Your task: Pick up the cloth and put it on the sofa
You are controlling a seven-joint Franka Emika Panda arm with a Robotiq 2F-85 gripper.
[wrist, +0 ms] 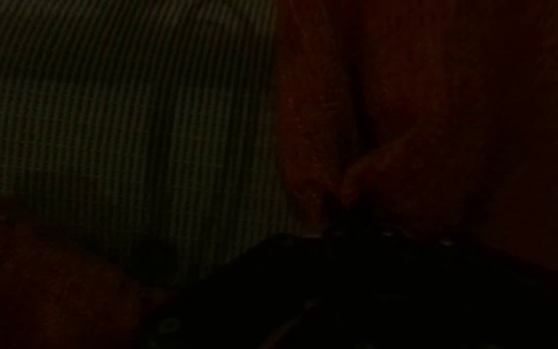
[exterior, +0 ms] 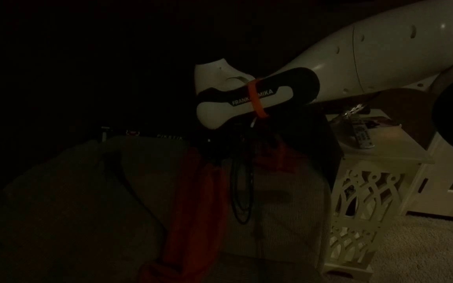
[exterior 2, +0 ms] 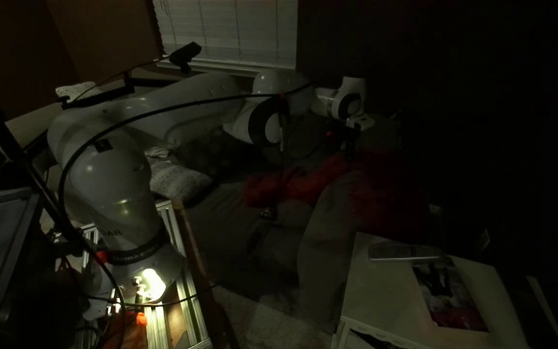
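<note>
The red-orange cloth (exterior: pixel 199 208) hangs in long folds from my gripper (exterior: pixel 215 157) over the grey sofa (exterior: pixel 277 220). In an exterior view the cloth (exterior 2: pixel 303 186) spreads across the sofa's arm (exterior 2: pixel 325 232) and seat, below my gripper (exterior 2: pixel 350 145). In the wrist view the cloth (wrist: pixel 405 131) gathers to a pinch at the dark fingertips (wrist: pixel 344 215), which look shut on it. Another part of the cloth lies at the lower left of that view. The sofa's ribbed fabric (wrist: pixel 90 121) shows behind. The scene is very dark, so the fingers are hard to make out.
A white side table (exterior: pixel 387 145) with a remote control (exterior: pixel 362 133) stands beside the sofa. In an exterior view this table (exterior 2: pixel 380 291) also bears a picture or magazine (exterior 2: pixel 448 295). A patterned pillow (exterior 2: pixel 179 179) lies near the robot's base. A cable loop (exterior: pixel 242 204) hangs beside the gripper.
</note>
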